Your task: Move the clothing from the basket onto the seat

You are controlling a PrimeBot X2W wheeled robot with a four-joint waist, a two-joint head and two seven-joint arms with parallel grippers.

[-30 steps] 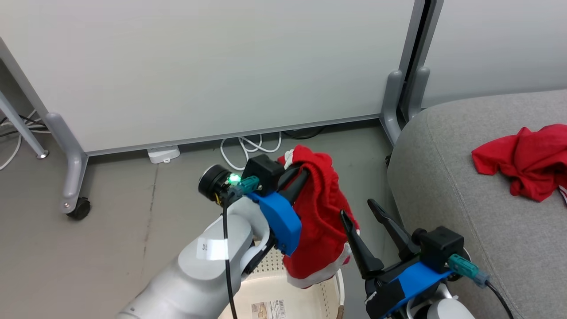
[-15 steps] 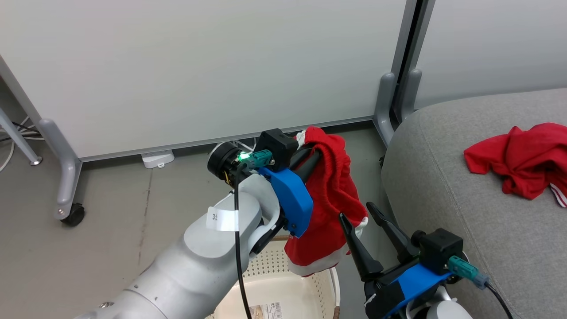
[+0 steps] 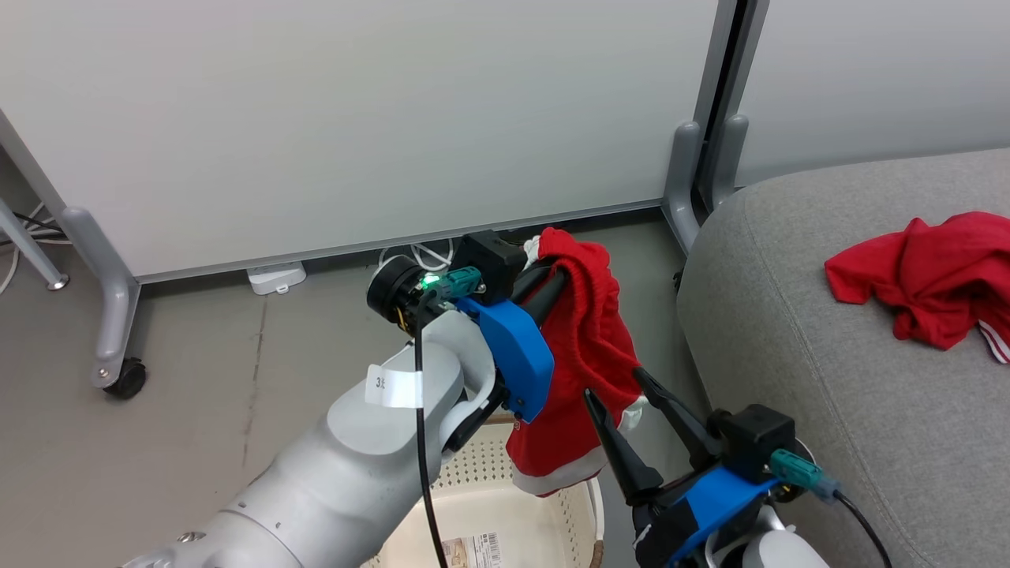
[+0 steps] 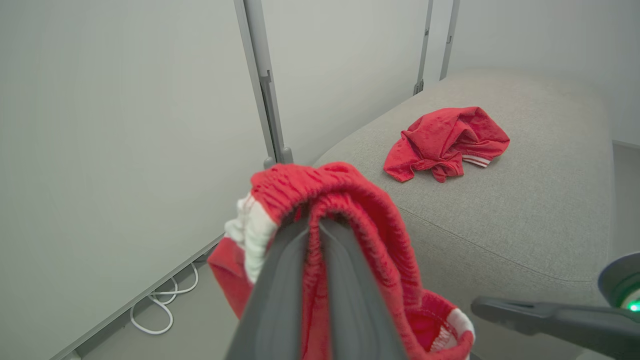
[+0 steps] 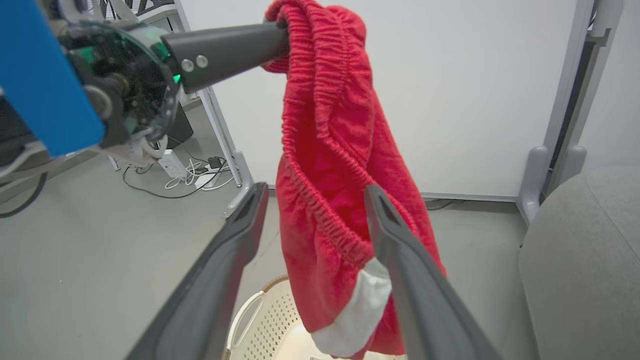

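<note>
My left gripper (image 3: 555, 274) is shut on the gathered waistband of a red garment (image 3: 588, 347) with a white band, which hangs down over the cream perforated basket (image 3: 473, 473). In the left wrist view the shut fingers (image 4: 345, 280) pinch the garment (image 4: 360, 200). My right gripper (image 3: 613, 384) stands open at the cloth's lower edge. In the right wrist view the garment (image 5: 330, 150) hangs between its spread fingers (image 5: 225, 260), above the basket (image 5: 260, 320). A second red garment (image 3: 931, 276) (image 4: 445, 140) with striped trim lies crumpled on the grey seat (image 3: 828, 355) (image 4: 525, 210) to the right.
White partition panels stand behind on grey feet, one with a caster (image 3: 126, 377). White cables (image 3: 418, 256) and a small white box (image 3: 274, 276) lie on the floor by the panel. The seat's rounded edge (image 5: 580, 250) is close to my right arm.
The camera has shifted slightly. My left gripper has carried the hanging garment up and a little toward the seat. The right gripper's open fingertips now overlap the garment's lower edge.
</note>
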